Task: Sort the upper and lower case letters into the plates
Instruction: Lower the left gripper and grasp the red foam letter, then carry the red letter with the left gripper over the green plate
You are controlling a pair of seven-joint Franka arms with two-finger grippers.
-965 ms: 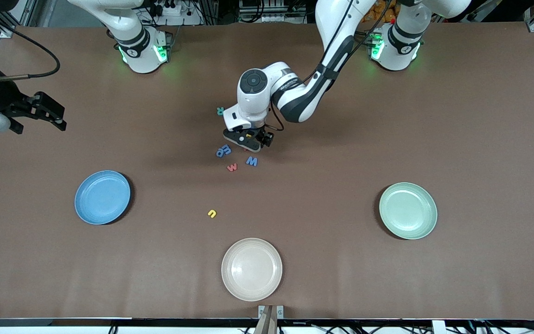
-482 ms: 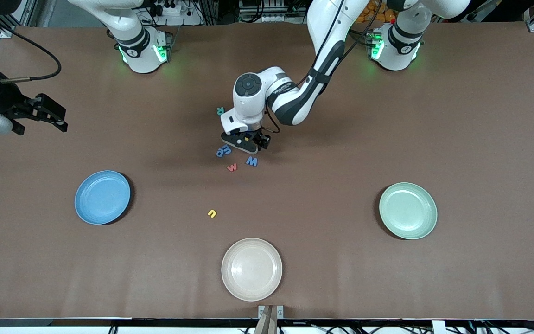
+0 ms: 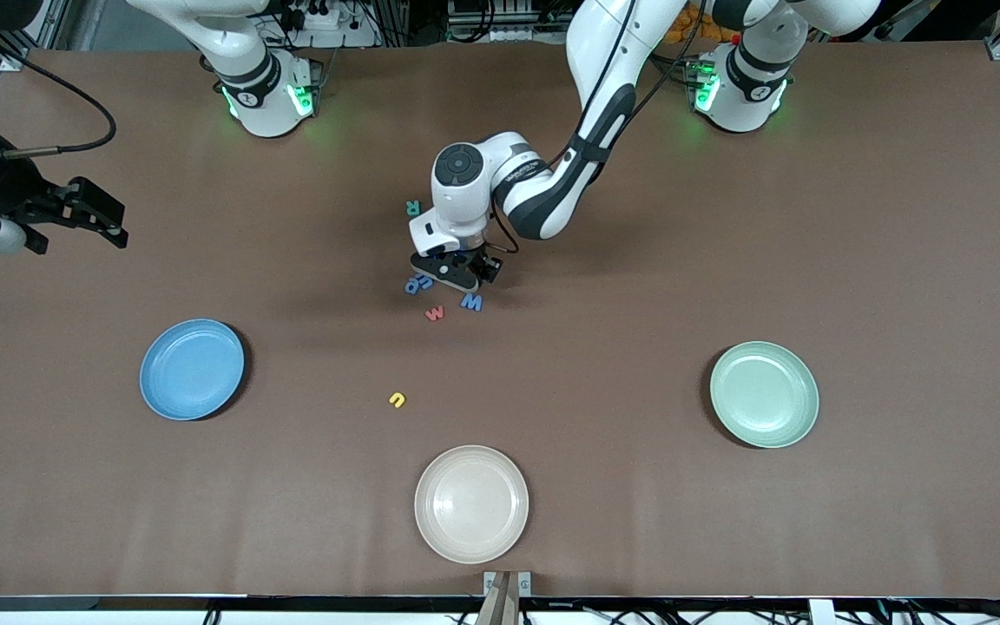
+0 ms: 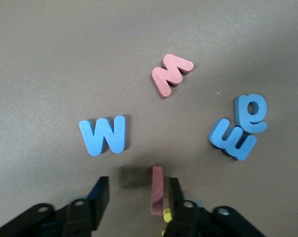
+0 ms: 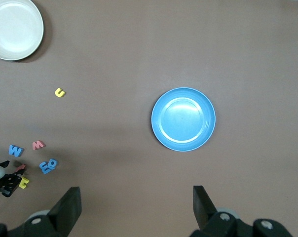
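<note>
Right gripper (image 3: pixel 105 224) waits spread wide over bare brown table (image 3: pixel 899 260) at the right arm's end, its arm cut off by the frame edge; sky-blue plate (image 3: pixel 193 369) sits nearer the camera. Mid-table, left gripper (image 4: pixel 137 193) is down among the letters, fingers (image 4: pixel 174 193) straddling a thin red letter (image 4: pixel 158 189) standing on edge, one finger close, the other apart, with a yellow letter (image 4: pixel 166 214) mostly hidden. Blue W (image 4: pixel 104 135), red w (image 4: pixel 171 74), stacked blue letters (image 4: pixel 240 129), teal R (image 3: pixel 412 207), yellow u (image 3: pixel 397 399) lie loose; cream plate (image 3: pixel 471 503) and mint plate (image 3: pixel 764 394) are empty.
</note>
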